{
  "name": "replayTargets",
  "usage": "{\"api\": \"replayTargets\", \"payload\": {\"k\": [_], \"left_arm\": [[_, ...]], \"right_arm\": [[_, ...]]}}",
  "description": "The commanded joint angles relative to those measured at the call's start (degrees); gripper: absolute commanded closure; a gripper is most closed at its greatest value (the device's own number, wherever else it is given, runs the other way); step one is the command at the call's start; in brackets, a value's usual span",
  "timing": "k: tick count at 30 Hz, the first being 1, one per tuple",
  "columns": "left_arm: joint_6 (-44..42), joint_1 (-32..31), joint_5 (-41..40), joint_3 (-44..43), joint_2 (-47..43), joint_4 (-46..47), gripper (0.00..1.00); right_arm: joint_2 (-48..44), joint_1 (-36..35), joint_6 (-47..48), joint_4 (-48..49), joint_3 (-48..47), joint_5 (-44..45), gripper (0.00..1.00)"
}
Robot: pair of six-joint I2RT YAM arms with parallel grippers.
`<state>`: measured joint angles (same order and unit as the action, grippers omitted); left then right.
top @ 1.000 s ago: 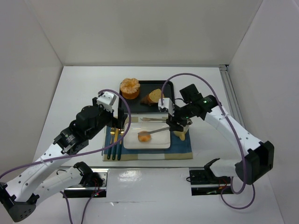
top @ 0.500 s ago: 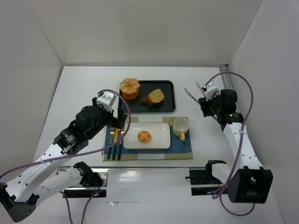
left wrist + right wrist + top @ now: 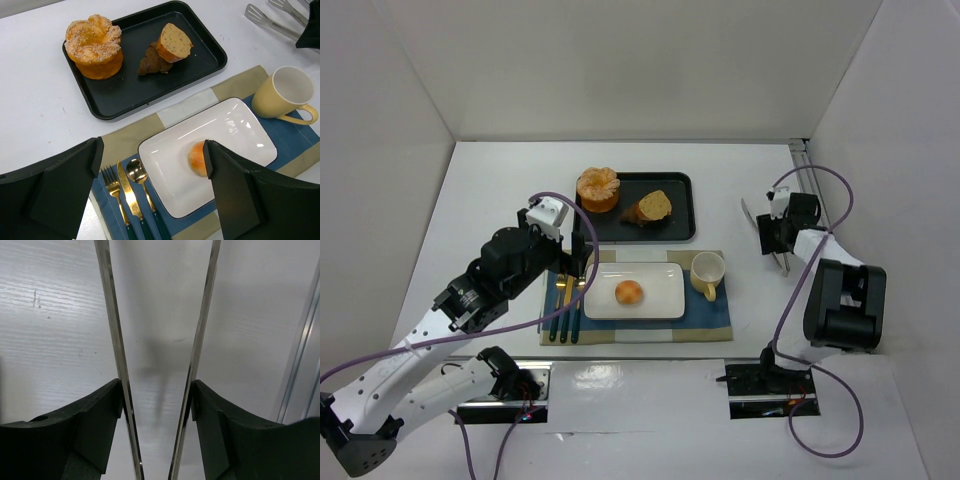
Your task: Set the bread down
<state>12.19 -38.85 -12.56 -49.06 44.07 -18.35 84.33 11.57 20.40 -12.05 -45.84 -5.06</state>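
The bread (image 3: 629, 292), a small smooth golden bun, lies free on the white plate (image 3: 660, 275). In the left wrist view the bread (image 3: 196, 157) is partly hidden by my left gripper's right finger. My left gripper (image 3: 582, 255) is open and empty, hovering over the plate's left end and the cutlery (image 3: 150, 172). My right gripper (image 3: 772, 236) is far right of the plate, low over bare table, shut on metal tongs (image 3: 782, 262). In the right wrist view its fingers (image 3: 156, 412) press both tong arms (image 3: 114, 340), which stand apart with nothing between them.
A yellow cup (image 3: 706, 268) stands right of the plate on the blue placemat (image 3: 715, 318). A gold fork, knife and spoon (image 3: 562, 302) lie left of the plate. The black tray (image 3: 678, 222) behind holds a ridged orange bun (image 3: 598, 188) and a brown slice (image 3: 653, 206). A rail (image 3: 812, 190) runs along the right edge.
My right arm pulled the tongs off the bread, left it on the plate, and swung back to the table's right side. The left arm has not moved.
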Motion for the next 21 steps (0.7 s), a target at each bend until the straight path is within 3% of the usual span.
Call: {"api": "replayTargets", "payload": {"k": [1,7,10,17,21], "left_arm": [[0.21,-0.17,1.04,0.01,-0.83,2.97,0.00],[0.21,-0.17,2.10,0.01,-0.83,2.97,0.00],[0.21,-0.17,2.10,0.01,-0.83,2.97,0.00],[0.21,-0.17,2.10,0.01,-0.30,2.97,0.00],[0.21,-0.17,2.80,0.01,0.22,2.97,0.00]], "right_arm": [[3.71,0.56,-0.54,-0.50,-4.08,0.49,0.34],[6.37,1.87,1.39,-3.76,-5.30,-2.14,0.27],[6.37,2.40,1.92,-5.34,-5.31,-3.81,0.16],[2.68,5.04,2.45,-9.03,-6.45,-8.72,0.13],[-4.68,5.57,3.06,-13.86,-8.11,-12.07,0.12]]}}
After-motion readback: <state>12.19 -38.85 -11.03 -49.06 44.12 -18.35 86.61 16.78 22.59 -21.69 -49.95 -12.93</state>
